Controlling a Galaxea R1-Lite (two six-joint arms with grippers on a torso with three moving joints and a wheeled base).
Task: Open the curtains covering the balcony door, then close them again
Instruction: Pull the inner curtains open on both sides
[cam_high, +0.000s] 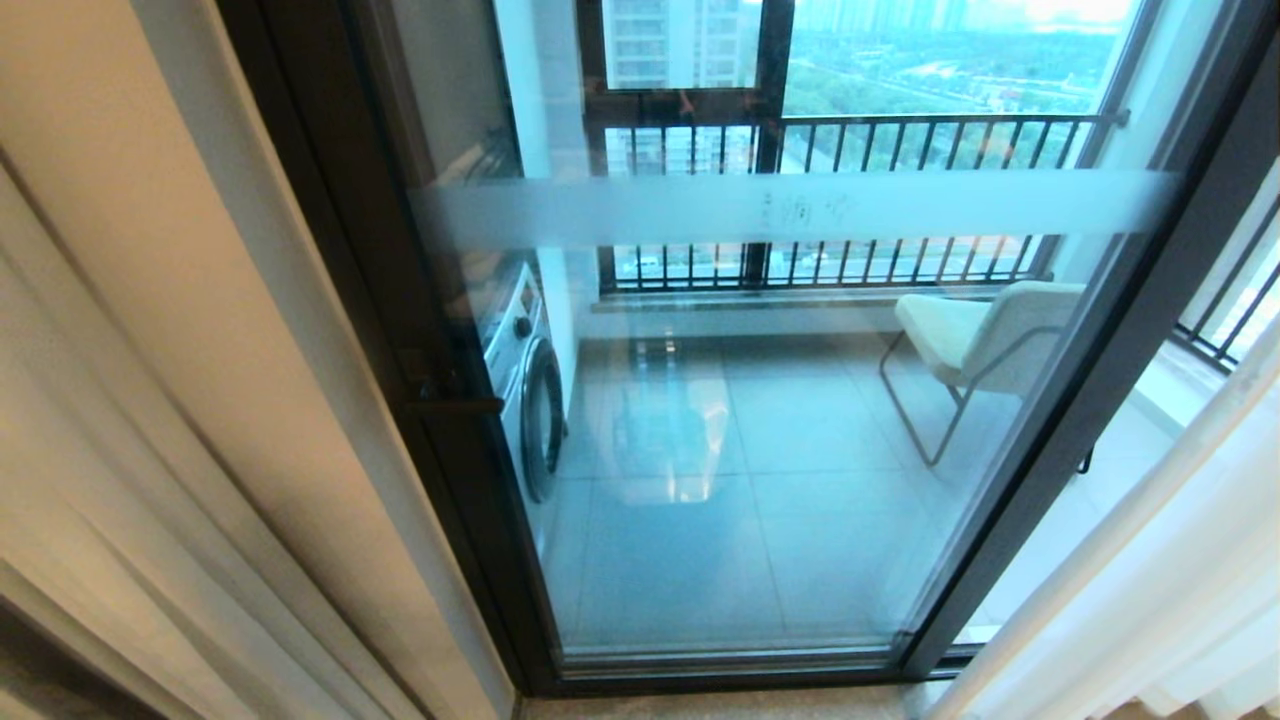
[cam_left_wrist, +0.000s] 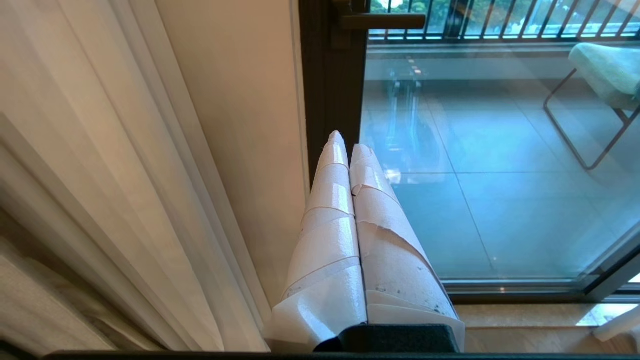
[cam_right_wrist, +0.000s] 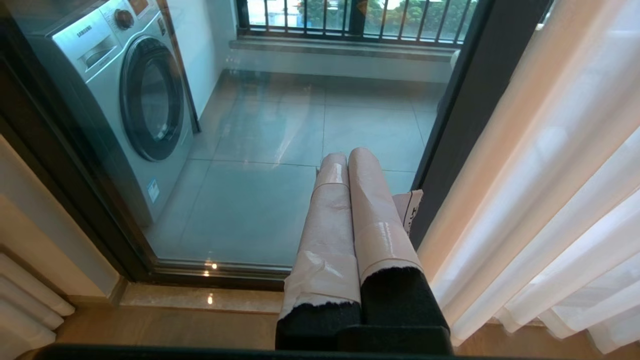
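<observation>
Balcony with grey tiled floor (cam_high: 700, 520) behind balcony door (cam_high: 760, 210), glass bare. Curtains (cam_high: 1150, 580) drawn aside, bunched at both door edges. Washing machine (cam_right_wrist: 130, 105) and chair (cam_high: 985, 335) beyond glass. Left gripper (cam_left_wrist: 348, 145) pressed closed, empty, near door's handle-side frame. Right gripper (cam_right_wrist: 347, 156) likewise closed, empty, beside curtain panel at door's opposite frame.

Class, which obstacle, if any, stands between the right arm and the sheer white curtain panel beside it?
Probably none: the right gripper, fingers shut, points at the glass balcony door, with the sheer white curtain panel hanging close alongside and nothing between them.
</observation>
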